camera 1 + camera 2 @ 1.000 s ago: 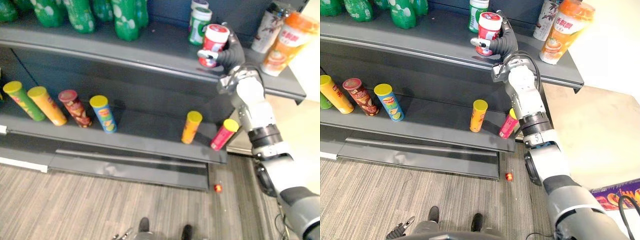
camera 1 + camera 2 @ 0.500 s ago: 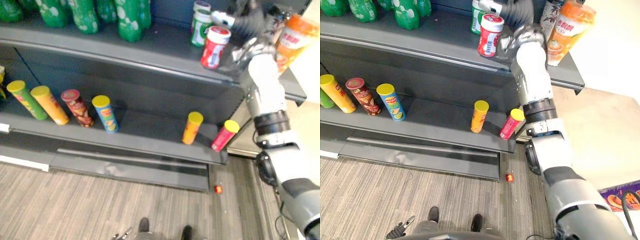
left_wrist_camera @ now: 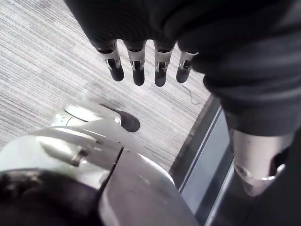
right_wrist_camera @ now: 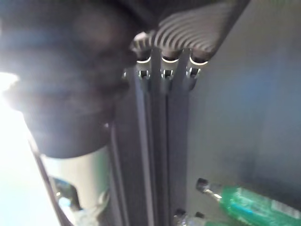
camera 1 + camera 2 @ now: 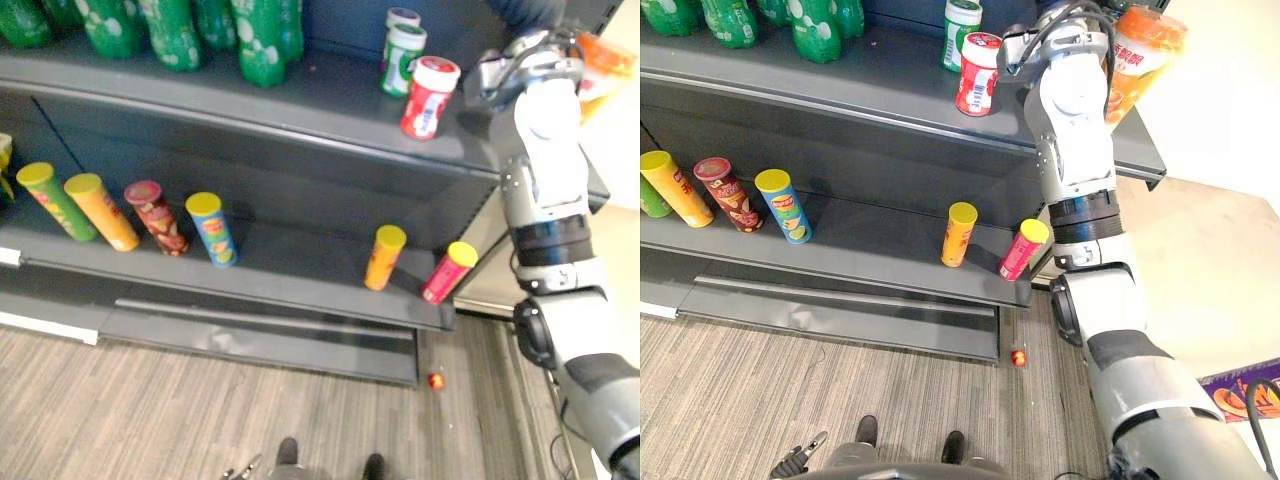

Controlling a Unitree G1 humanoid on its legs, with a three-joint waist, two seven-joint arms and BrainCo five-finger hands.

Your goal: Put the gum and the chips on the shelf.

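Gum jar point(image 5: 428, 96) stands upright on the upper shelf point(image 5: 250, 100). We see our right hand point(image 4: 162, 75) empty, fingers straight; chips cans point(image 5: 384, 255) stand on the lower shelf point(image 5: 290, 255); our left hand point(image 3: 137, 70) hangs slack-fingered over the floor point(image 3: 56, 56).

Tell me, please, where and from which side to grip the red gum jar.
Probably round the middle of the red jar, coming from the front: it stands upright near the edge of the shelf, with a green jar close behind.
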